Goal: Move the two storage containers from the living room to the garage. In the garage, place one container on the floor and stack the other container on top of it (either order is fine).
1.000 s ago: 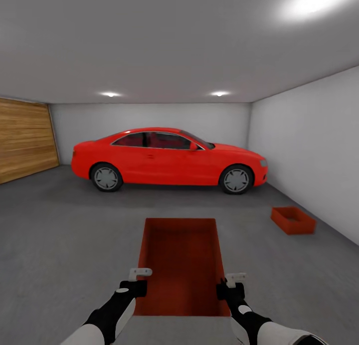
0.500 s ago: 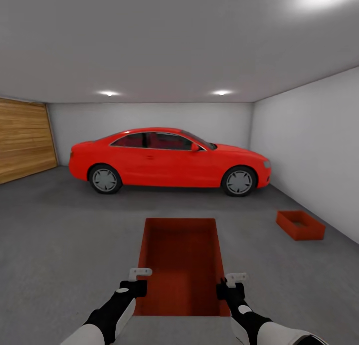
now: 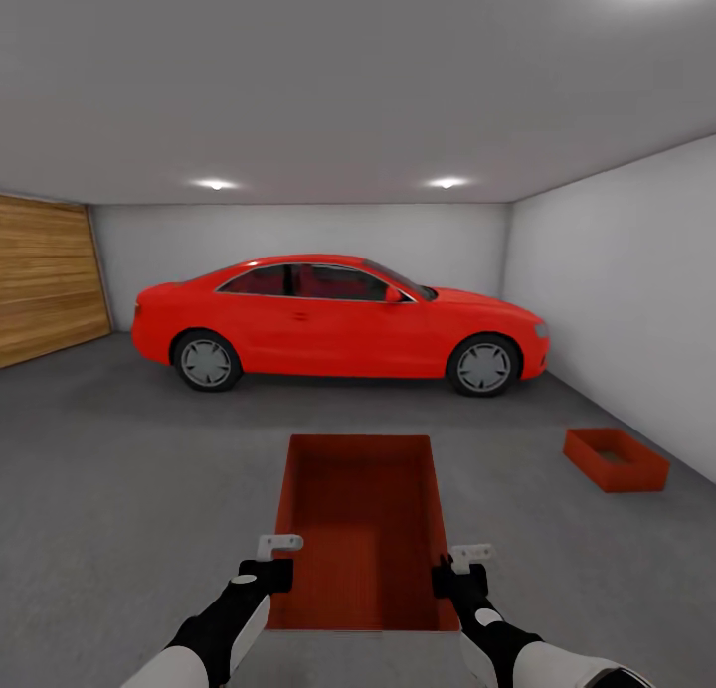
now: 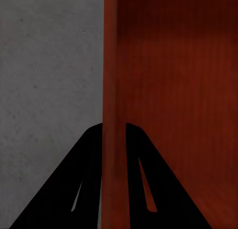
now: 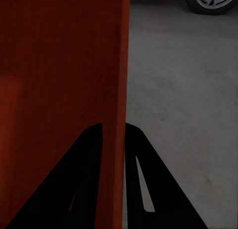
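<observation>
I hold an orange-red storage container (image 3: 363, 529) out in front of me, above the dark grey concrete floor (image 3: 119, 489) of the garage. My left gripper (image 3: 275, 572) is shut on its left wall (image 4: 113, 90), one black finger on each side. On the opposite side, my right gripper (image 3: 447, 579) is shut on the right wall (image 5: 119, 80) in the same way. The second storage container (image 3: 615, 459) sits on the floor at the right, close to the pale wall.
A red car (image 3: 338, 322) is parked across the garage ahead. Wooden plank doors (image 3: 45, 280) line the left side. The pale grey right wall (image 3: 636, 300) runs beside the container on the floor. Open concrete lies between me and the car.
The whole view has shifted: the car has grown slightly and the container on the floor has slid right and lower in the picture. The held container and both grippers keep their place.
</observation>
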Robot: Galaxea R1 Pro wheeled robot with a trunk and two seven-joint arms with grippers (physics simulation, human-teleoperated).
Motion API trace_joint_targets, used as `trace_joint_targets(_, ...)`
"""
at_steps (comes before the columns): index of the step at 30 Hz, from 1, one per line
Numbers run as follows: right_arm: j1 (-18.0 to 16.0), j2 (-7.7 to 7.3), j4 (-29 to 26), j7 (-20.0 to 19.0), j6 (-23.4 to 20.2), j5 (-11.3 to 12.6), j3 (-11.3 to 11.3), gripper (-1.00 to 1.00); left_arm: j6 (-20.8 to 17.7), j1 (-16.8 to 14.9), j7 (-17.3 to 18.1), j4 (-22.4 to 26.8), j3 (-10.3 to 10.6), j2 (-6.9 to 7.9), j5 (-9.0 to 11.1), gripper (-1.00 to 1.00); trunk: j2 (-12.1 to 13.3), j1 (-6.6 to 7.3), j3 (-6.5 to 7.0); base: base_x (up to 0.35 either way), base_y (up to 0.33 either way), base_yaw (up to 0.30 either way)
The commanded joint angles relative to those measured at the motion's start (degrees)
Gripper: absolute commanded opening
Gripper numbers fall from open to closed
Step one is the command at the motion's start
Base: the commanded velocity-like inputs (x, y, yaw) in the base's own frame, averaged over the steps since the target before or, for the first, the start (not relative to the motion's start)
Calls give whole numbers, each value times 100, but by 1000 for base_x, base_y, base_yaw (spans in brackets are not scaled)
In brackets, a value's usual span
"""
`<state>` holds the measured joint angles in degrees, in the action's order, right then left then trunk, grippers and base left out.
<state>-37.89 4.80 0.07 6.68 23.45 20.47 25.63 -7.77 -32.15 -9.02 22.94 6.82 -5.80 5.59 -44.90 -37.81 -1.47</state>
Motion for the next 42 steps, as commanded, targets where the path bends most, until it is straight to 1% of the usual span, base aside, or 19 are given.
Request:
trace_joint_targets(1,-8,4,11,27,27,108,-129,-100,-31,-2,-78,18,47,0,38,-100,-8,-5,-10,321,73,0)
trace_joint_targets(18,-8,10,11,27,30,106,-129,-100,-31,-2,-80,18,47,0,38,-100,-8,-5,-10,321,81,-15)
trace_joint_targets(42,-8,4,11,27,37,115,-131,-100,-31,-2,-79,18,49,0,38,-100,-8,-5,-10,321,120,-279)
